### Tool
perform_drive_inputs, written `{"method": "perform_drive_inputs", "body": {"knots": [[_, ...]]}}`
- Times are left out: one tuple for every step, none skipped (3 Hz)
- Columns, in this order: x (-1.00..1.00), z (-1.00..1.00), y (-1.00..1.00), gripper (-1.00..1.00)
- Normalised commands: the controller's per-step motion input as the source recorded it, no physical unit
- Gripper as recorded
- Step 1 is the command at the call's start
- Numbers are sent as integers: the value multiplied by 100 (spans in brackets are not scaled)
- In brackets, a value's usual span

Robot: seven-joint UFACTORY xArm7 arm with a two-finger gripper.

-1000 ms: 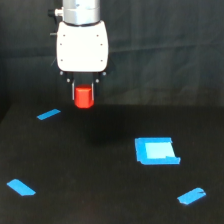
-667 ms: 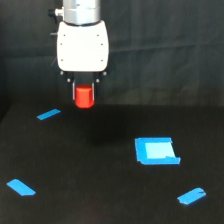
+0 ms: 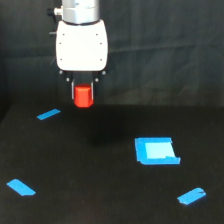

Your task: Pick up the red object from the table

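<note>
Red block (image 3: 83, 96) held above the table (image 3: 100, 200).
Fingers (image 3: 73, 92) seem closed on it; lifting straight and steady should keep it from slipping.

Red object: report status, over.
Gripper shut on the red object. Object held off the table, above its far side. Blue tape strip lies to the exterior view's left, lower; nothing touching the load.

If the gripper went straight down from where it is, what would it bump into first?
Probably just the bare black table. The gripper, holding the red object, points down, and no blue tape seems to lie beneath it, though depth is hard to judge.
</note>
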Motion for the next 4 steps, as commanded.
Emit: {"method": "perform_drive_inputs", "body": {"knots": [[-2,-4,4,-98],[5,2,2,-100],[2,-1,6,-100],[-1,-3,-5,-100]]}}
